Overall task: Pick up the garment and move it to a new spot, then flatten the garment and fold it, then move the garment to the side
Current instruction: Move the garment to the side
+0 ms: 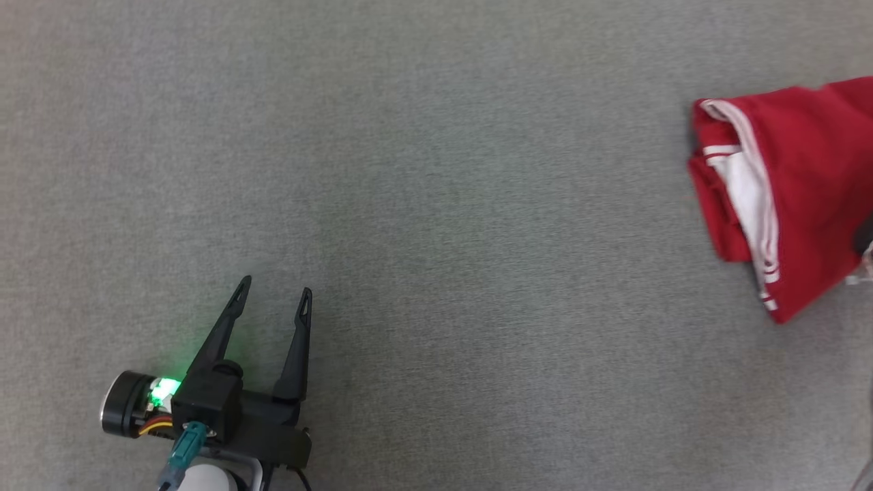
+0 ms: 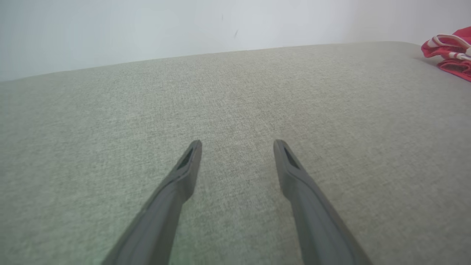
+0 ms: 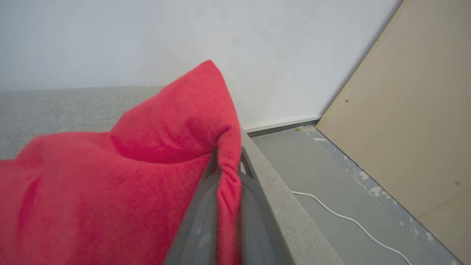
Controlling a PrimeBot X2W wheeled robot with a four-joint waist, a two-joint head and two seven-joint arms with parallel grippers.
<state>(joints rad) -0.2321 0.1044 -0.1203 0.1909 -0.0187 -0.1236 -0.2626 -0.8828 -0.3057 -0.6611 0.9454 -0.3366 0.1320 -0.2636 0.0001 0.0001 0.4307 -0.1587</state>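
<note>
**Head view.** The folded red garment with white lining and white-striped trim [image 1: 798, 170] lay at the far right of the grey woven fabric surface [image 1: 436, 204]. It ran partly past the frame edge and sat well apart from the left gripper [image 1: 276, 286]. The bundle looked compact and layered. This suggests that folding was complete and that the last step, shifting the garment aside, was in hand.

**Left wrist view.** The left gripper [image 2: 238, 143] hung just above bare cloth, its two dark fingers spread wide with nothing between them. The garment [image 2: 450, 51] appeared as a small red heap at the upper right. This idle arm was presumably parked clear so as not to drag the fold.

**Right wrist view.** The right gripper [image 3: 229, 163] was clamped on a raised edge of the garment [image 3: 110, 184]. The red cloth was pinched between the nearly closed fingers and peaked above them. The grip sat close to the surface's right border. Beyond that border lay a grey floor [image 3: 312, 176], a white cable [image 3: 349, 219], a white wall [image 3: 147, 36] and a beige panel [image 3: 412, 110]. A pinch on a single edge risked opening the layers if pulled quickly, so a low, slow slide would probably suit.
</note>
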